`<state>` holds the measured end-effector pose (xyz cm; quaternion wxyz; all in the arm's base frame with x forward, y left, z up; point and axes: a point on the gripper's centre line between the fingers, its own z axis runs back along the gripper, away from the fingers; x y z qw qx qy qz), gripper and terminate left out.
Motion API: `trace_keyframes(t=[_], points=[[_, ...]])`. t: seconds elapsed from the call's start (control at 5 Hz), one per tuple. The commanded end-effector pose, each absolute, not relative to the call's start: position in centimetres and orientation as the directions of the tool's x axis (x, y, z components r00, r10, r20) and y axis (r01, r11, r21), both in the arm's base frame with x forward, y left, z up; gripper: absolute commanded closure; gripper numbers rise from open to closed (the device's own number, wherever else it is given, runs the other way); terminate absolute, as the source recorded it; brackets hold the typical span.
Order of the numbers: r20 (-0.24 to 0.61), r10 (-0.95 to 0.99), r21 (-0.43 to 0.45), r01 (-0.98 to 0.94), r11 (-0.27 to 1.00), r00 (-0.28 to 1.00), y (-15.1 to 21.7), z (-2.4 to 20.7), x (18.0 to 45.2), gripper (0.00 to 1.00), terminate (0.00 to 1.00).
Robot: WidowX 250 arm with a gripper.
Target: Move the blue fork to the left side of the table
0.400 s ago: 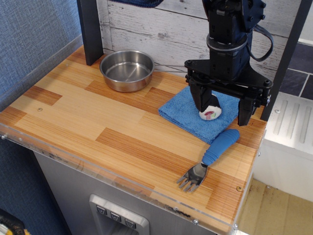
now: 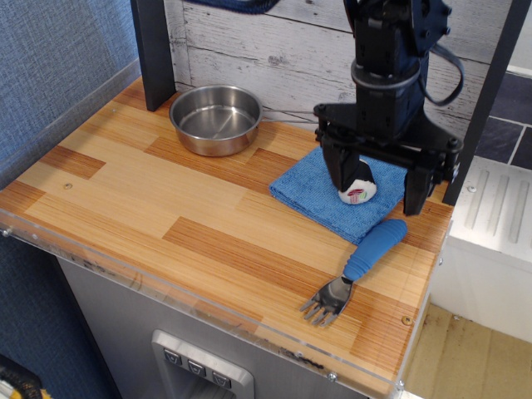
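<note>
The blue fork [image 2: 363, 262] lies on the table [image 2: 166, 208] near its front right corner. Its thick blue handle points up and right, its grey tined head points toward the front edge. My gripper [image 2: 378, 187] hangs open above the right back part of the table, fingers pointing down, one finger [image 2: 342, 170] at the left and one [image 2: 416, 187] at the right. It is just behind the fork's handle end and holds nothing. A small white object [image 2: 357, 191] sits between the fingers on the blue cloth.
A folded blue cloth [image 2: 328, 195] lies under the gripper. A metal bowl [image 2: 216, 119] stands at the back centre-left. A dark post [image 2: 154, 54] rises at the back left. A clear plastic strip runs along the front edge [image 2: 166, 287].
The gripper, the fork, the cloth and the bowl have not moved.
</note>
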<state>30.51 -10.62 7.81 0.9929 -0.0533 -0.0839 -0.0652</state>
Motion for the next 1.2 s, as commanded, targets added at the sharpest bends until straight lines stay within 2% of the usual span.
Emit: trace_keyframes(t=[0.0, 0.4, 1.0], points=[[0.184, -0.133, -0.067, 0.148, 0.987, 0.974, -9.7, 7.5, 30.1, 0.0, 0.0], [0.182, -0.155, -0.041, 0.165, 0.985, 0.971, -10.0, 5.6, 29.8, 0.0, 0.0], [0.105, -0.208, -0.029, 0.212, 0.977, 0.972, -11.9, 1.8, 28.9, 0.0, 0.0]])
